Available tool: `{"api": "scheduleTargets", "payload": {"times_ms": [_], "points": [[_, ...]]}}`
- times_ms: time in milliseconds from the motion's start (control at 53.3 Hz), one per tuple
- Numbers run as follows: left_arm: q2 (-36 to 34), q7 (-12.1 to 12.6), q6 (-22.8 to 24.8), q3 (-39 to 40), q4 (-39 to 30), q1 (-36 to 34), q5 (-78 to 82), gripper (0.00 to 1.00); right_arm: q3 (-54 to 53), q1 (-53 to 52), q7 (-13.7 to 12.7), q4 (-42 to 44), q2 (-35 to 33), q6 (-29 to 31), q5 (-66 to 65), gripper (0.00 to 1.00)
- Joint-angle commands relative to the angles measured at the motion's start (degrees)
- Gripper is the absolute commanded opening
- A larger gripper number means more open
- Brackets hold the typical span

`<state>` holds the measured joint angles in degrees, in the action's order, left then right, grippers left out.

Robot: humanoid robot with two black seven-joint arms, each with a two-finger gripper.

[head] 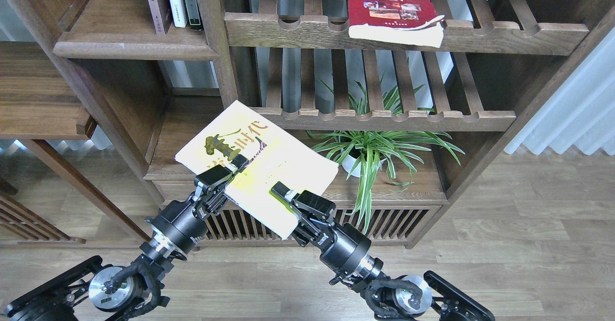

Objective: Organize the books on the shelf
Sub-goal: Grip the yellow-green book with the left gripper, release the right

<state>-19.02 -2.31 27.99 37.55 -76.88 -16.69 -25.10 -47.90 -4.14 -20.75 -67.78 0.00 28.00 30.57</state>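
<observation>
yellow book (269,162): in the air, near, middle, both claws pinching its near edge
left gripper (229,167): clamped on it
right gripper (283,192): same
red book (391,8): flat on the far slatted rack (480,35), not shelved
shelf (129,47): far left, a few books upright
progress: looks early-ish, two to go

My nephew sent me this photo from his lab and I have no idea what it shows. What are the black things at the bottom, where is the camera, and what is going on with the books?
The camera sits in a humanoid robot's head, looking forward and down at a wooden bookcase. The two black things are its arms, each ending in a two-finger gripper. The left gripper and right gripper both clamp the near edge of a yellow-green book, holding it tilted in front of the lower shelf. A red book lies flat on a slatted rack above. A few other books stand on an upper left shelf. A potted plant stands low on the right.
</observation>
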Motion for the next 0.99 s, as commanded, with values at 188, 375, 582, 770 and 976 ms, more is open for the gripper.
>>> {"api": "scheduleTargets", "payload": {"times_ms": [188, 375, 582, 770, 976], "points": [[-0.6, 0.0, 0.0, 0.2, -0.1, 0.0, 0.3, 0.09, -1.5, -0.1, 0.3, 1.8, 0.0, 0.0, -1.1, 0.77], [-0.9, 0.3, 0.0, 0.7, -0.2, -0.5, 3.9, 0.08, -5.3, -0.1, 0.4, 2.7, 0.0, 0.0, -1.2, 0.78], [-1.8, 0.4, 0.0, 1.2, -1.8, -0.8, 11.4, 0.08, -9.6, -0.6, 0.4, 5.1, 0.0, 0.0, -1.2, 0.78], [-2.2, 0.4, 0.0, 1.7, -2.1, -0.8, 16.9, 0.08, -10.6, -2.8, 0.7, 7.7, 0.0, 0.0, -1.2, 0.78], [-2.3, 0.6, 0.0, 5.7, -2.2, -1.2, 23.8, 0.08, -11.2, -4.9, 3.7, 10.6, 0.0, 0.0, -1.4, 0.78]]}}
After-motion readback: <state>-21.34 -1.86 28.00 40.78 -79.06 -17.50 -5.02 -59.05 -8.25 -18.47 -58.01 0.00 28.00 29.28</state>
